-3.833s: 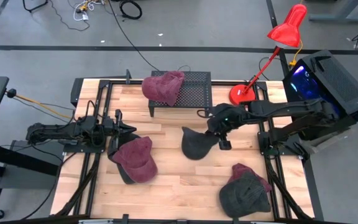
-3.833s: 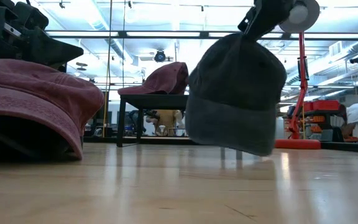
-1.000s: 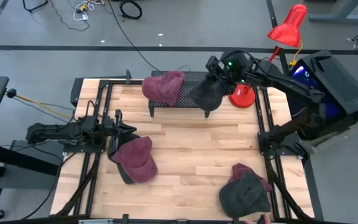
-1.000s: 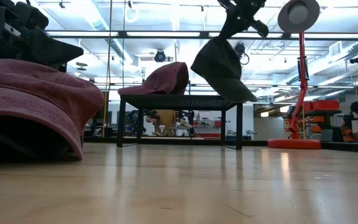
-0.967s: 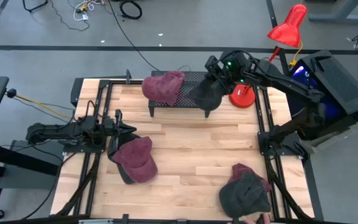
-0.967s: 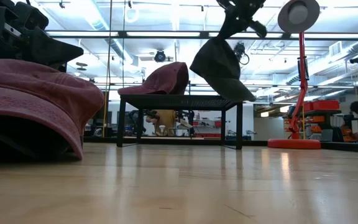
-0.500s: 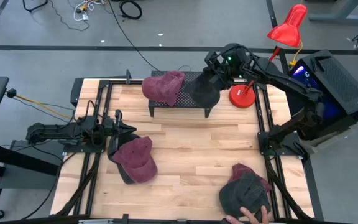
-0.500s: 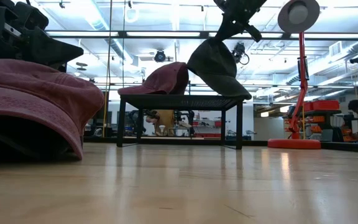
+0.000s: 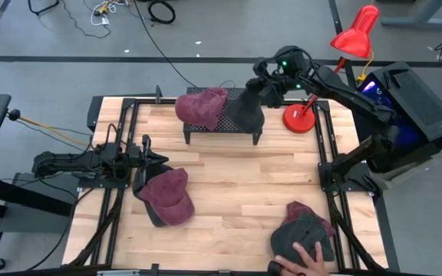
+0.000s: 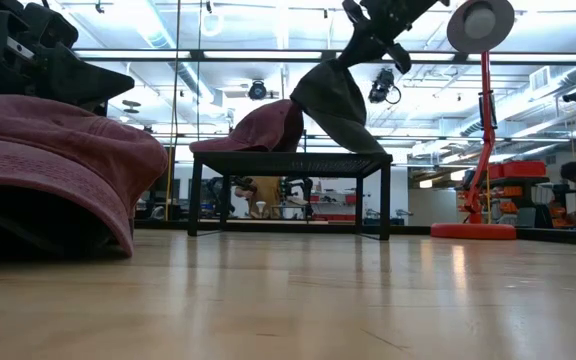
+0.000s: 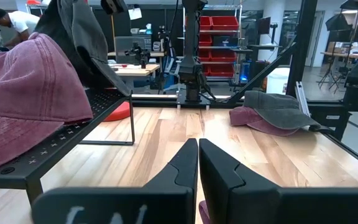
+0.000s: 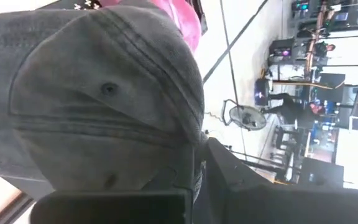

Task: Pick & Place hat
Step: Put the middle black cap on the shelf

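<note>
Bright overhead lighting; glare on tabletop (image 10: 388, 300).

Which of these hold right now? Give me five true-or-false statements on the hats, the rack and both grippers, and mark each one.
1. The right gripper is shut on the grey hat over the black rack. True.
2. The left gripper holds a maroon hat in the air. False: it is shut on nothing, beside the maroon hat on the table.
3. A maroon hat on the rack lies beside the grey one. True.
4. The red lamp has tipped over onto the table. False: it stands upright.
5. A person's hand touches the hat pile at the near edge. True.
</note>
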### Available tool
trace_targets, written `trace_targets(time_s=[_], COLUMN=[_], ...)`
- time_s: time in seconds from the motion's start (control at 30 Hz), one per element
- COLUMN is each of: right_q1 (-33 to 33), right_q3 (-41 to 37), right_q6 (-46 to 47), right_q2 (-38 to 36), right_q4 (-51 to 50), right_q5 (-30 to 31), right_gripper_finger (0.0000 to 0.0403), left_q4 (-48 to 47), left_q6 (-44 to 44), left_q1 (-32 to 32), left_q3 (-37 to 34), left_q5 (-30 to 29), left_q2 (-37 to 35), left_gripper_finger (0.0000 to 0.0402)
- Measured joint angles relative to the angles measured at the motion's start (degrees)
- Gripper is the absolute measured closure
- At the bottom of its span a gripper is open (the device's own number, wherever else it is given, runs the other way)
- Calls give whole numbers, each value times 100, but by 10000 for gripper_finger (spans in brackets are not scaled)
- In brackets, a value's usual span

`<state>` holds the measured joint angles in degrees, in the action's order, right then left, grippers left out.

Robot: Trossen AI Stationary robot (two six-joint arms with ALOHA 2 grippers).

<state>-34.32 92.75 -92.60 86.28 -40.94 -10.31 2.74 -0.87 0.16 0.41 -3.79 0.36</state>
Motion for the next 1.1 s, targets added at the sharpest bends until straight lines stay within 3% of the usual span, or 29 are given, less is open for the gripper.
trace_targets(time_s=[0.1,0.8,1.1], right_q1=[-14,-505,-755], right_q3=[0,0,0], right_q6=[-41,16,40], right_q2=[15,-411,-411], right_q4=[-5,-495,-635], right_q5=[230,153,-559], right_gripper_finger=[392,392,392], left_q4=[0,0,0], left_q6=[1,1,0], left_q1=[1,-2,0], left_q3=[1,-1,1], left_q5=[0,0,0], left_q2=[0,0,0], left_gripper_finger=[381,381,381])
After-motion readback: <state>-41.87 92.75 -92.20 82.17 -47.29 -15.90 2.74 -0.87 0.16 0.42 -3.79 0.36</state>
